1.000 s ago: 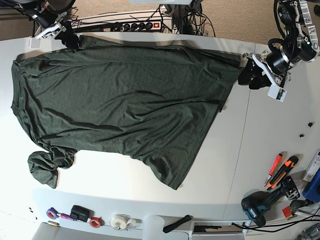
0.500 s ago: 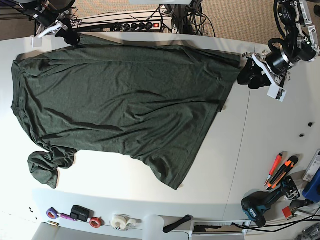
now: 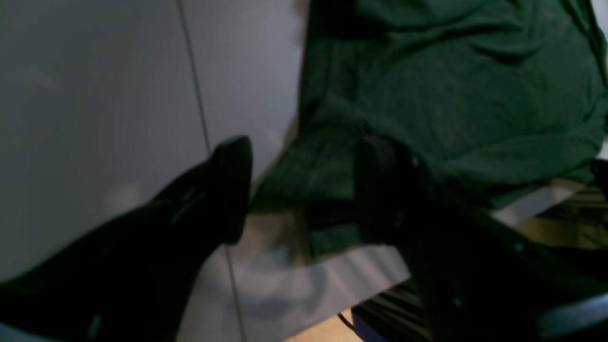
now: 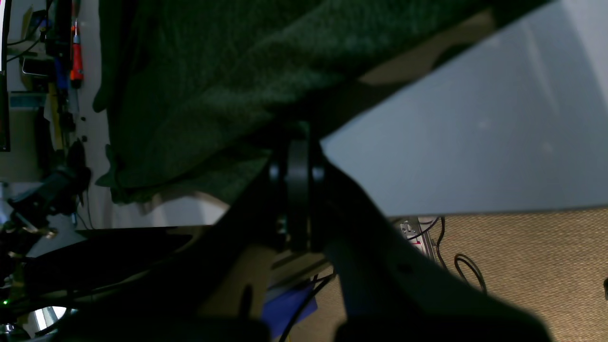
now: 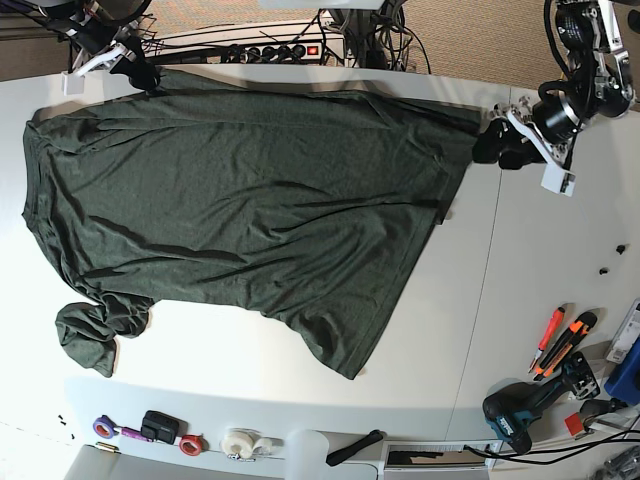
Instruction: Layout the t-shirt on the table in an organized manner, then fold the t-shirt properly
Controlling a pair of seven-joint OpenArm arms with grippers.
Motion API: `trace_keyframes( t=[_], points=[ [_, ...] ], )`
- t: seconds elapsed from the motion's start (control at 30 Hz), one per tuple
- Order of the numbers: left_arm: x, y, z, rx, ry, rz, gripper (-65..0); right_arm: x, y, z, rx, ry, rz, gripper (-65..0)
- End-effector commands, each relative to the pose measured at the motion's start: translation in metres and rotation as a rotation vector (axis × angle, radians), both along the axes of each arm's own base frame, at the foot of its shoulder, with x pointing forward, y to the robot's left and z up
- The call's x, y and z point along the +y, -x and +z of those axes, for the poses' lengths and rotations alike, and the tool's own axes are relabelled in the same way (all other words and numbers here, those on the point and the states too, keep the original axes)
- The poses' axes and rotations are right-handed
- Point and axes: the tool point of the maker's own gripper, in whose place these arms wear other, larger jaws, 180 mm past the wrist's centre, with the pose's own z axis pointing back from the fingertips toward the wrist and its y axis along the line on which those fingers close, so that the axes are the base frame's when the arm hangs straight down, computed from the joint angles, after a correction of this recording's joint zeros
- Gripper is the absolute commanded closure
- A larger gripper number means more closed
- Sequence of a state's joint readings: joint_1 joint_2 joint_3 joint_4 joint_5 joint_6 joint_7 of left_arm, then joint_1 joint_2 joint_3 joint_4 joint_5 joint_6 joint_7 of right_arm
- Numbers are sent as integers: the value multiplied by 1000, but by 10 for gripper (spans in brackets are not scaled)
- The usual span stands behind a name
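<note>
A large dark green t-shirt [image 5: 240,200] lay spread across the white worktop [image 5: 500,300], filling the left and centre of the overhead frame. One sleeve was bunched at the lower left, and the lower edge ran slanted to a point at bottom centre.

At the upper right, the left end effector [image 5: 503,148] had come down slightly toward the shirt compared with half a second earlier. In its wrist view, its two dark fingers [image 3: 228,190] stood wide apart, with the corner of the fabric lying between them and not pinched.

At the upper left, the right end effector [image 5: 135,72] sat at the shirt's far corner, where it was half a second before. Its wrist view showed the jaws closed narrowly, with green fabric gathered at the tips, apparently gripped.

The left side seemed to be lining up to grip its corner, so spreading looked unfinished and folding had not begun.
</note>
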State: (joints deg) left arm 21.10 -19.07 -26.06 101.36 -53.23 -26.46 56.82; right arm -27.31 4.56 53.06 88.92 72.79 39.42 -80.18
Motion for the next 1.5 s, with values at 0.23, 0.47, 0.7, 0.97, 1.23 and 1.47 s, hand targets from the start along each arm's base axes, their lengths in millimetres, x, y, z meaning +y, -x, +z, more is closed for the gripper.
trace_keyframes(
  t=[0.23,0.47,0.7,0.97,1.23,1.47],
  points=[
    [5,12,-13,54,-9,-28,-346,-4,-1,6,-19,18,10,0],
    [12,20,-22,88,-64,-35,-351,-4,-1,6,-20,17,10,0],
    [2,22,-17,89,6,-39,-350,-4,-2,6,-22,16,9,0],
    [-20,26,-22,102,57,-51,-350,-4,-2,6,-22,16,9,0],
    [-33,28,-24,108,72,-83,-266,-4,-2,6,-22,16,9,0],
    [-33,26,-22,95,75,-76,0,-3,-3,9,-36,7,6,0]
  ],
)
